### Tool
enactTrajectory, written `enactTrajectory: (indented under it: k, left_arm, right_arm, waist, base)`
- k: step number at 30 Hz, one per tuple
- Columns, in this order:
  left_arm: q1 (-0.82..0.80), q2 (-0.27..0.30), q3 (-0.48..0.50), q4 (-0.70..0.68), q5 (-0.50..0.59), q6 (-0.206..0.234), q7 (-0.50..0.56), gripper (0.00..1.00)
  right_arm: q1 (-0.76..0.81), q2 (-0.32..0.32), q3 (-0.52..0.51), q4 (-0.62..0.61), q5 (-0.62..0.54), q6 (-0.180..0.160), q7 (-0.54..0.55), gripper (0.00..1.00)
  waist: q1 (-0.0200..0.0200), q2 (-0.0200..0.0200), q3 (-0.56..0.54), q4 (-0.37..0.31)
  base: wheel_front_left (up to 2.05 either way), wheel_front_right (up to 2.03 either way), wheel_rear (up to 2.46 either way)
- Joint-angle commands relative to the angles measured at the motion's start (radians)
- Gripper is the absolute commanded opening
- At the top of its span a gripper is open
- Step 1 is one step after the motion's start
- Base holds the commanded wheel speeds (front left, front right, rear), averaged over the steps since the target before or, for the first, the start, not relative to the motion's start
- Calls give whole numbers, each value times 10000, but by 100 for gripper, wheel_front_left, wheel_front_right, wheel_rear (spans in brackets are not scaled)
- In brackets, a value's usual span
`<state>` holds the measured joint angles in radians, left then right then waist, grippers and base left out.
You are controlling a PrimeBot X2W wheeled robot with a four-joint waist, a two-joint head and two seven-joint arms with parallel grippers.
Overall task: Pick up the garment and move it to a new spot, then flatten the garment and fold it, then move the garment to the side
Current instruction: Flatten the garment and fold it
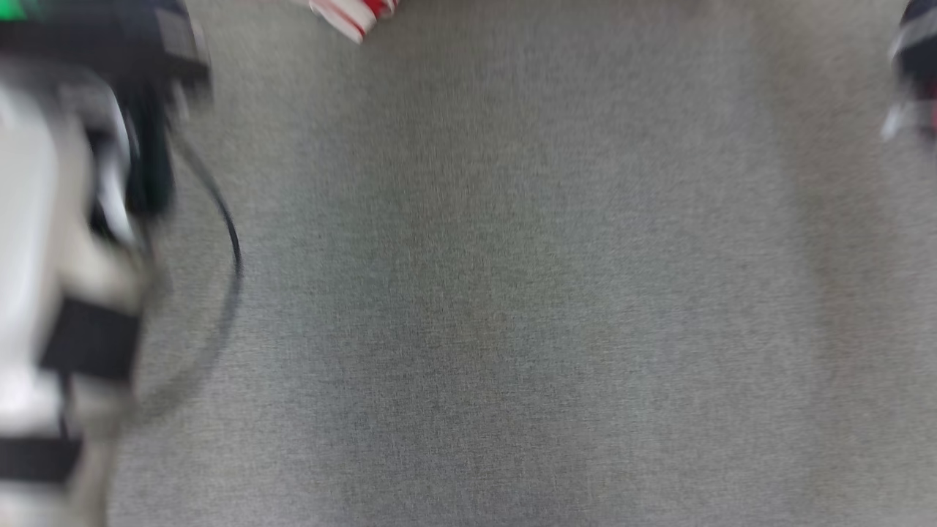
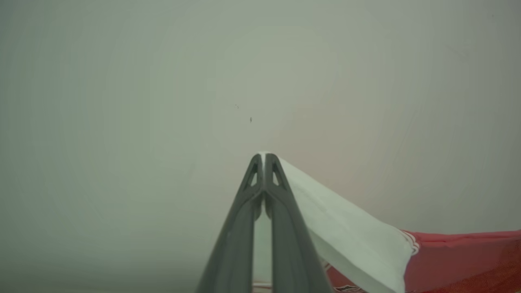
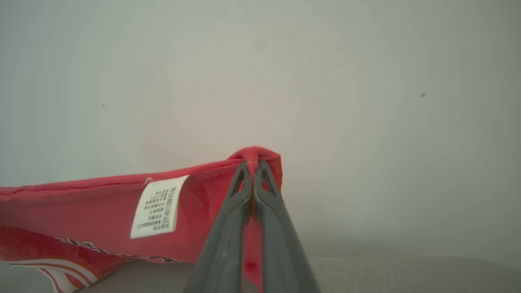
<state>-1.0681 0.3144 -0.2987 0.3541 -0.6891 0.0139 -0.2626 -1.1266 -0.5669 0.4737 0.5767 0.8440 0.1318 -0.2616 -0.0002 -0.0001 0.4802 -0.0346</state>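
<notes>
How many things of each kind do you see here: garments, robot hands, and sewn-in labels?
garment: 1
hands: 2, the left hand and the right hand, each shut on the garment
care label: 1
Total: 4

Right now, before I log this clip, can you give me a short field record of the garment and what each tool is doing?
left tool: shut on a white edge of the garment
right tool: shut on a red edge of the garment
garment: red and white, hanging from both grips
care label: white, on the red cloth, facing the right wrist camera
grey surface: below the garment; contact cannot be told
head view: blurred
fold: not yet done
</notes>
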Motion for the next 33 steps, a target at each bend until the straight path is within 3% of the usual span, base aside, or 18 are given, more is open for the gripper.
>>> enactTrajectory:
  k: [1, 8, 11, 18, 33]
  left_arm:
    - [1157, 25, 133, -848, -158, 274, -26, 0]
    - [5728, -171, 677, -3942, -537, 1352, -27, 0]
    - [7293, -393, 728, -4643, -596, 1523, -28, 0]
    - [9685, -947, 596, -4890, -631, 1497, -28, 0]
    - [12554, -1673, 592, -4257, -614, 1072, -29, 0]
  right_arm:
    - [979, 19, -353, -433, -284, -27, -40, 0]
    - [4699, 556, -1513, -2085, -983, -27, -41, 0]
    - [6063, 838, -1967, -2601, -1279, -27, -40, 0]
    - [8654, 1324, -2720, -3194, -1815, -27, -7, 0]
    - [12015, 1857, -3800, -3778, -2519, -27, 856, 0]
  waist:
    - [2, 1, -709, -6]
    - [2, 1, -1517, -45]
    - [2, 1, -1818, 4]
    - [2, 1, -2561, 139]
    - [2, 1, -3805, 280]
  base:
    - [0, 0, 0]
    - [0, 0, 0]
    - [0, 0, 0]
    - [0, 0, 0]
    - [0, 0, 0]
